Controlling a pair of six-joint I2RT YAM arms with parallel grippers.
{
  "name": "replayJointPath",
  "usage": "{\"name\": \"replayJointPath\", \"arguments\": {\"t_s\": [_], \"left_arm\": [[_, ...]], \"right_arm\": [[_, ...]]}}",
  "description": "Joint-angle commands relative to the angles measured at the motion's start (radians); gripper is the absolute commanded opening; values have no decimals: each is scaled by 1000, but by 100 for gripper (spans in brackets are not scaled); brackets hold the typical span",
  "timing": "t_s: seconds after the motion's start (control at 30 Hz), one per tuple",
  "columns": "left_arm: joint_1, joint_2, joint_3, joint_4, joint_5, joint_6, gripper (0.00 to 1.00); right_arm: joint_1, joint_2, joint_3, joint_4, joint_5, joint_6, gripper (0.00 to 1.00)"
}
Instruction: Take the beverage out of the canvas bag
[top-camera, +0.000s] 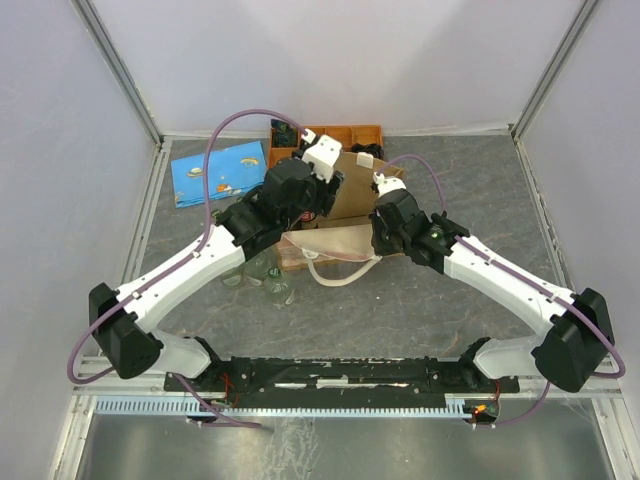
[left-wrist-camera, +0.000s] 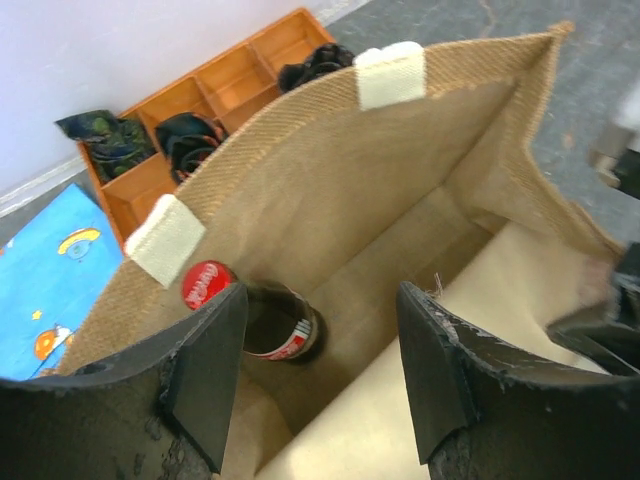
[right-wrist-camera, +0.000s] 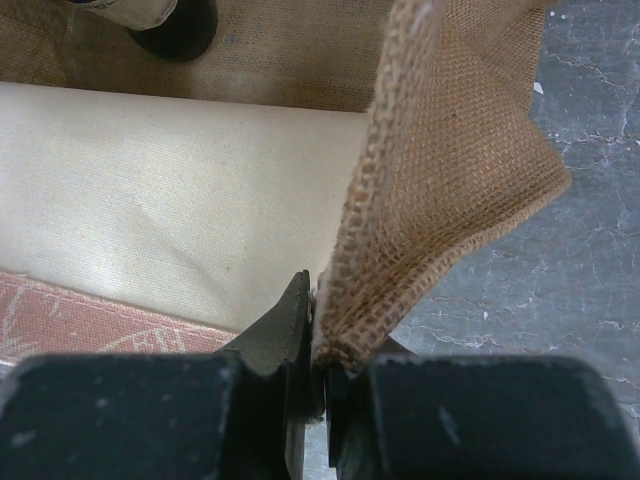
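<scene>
Pinching coarse woven canvas bag (right-wrist-camera: 440, 150) rim w/ right pincer (right-wrist-camera: 322, 372), left pincer (left-wrist-camera: 322, 335) spread wide, red-capped bottle (left-wrist-camera: 285, 325) inside.

The top view is lit brightly from above; the white walls (top-camera: 340, 60) are nearly washed out, and only soft shadows are cast on the grey table (top-camera: 480, 190). In the left wrist view the canvas bag (left-wrist-camera: 330, 200) is shaded towards its bottom, and the right edge is blurred. In the right wrist view the weave is rendered sharply, while the dark fingers (right-wrist-camera: 280, 335) of the right gripper (right-wrist-camera: 318, 312) are left soft.
</scene>
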Motion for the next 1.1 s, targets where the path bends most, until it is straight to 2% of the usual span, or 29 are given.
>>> {"name": "replayJointPath", "arguments": {"t_s": [0.0, 0.1, 0.3, 0.63, 0.83, 1.07], "left_arm": [[31, 13, 78, 48, -116, -46, 68], [60, 35, 75, 46, -137, -86, 71], [170, 67, 33, 51, 0, -172, 72], [189, 114, 8, 62, 62, -192, 71], [189, 130, -23, 76, 51, -186, 68], [188, 145, -92, 171, 35, -165, 64]], "right_arm": [[4, -55, 20, 38, 10, -5, 13], [4, -61, 14, 35, 14, -6, 13], [4, -67, 11, 40, 14, -5, 13], [5, -64, 11, 38, 13, -5, 13], [4, -60, 12, 43, 13, -1, 14], [5, -52, 13, 43, 8, -4, 14]]}}
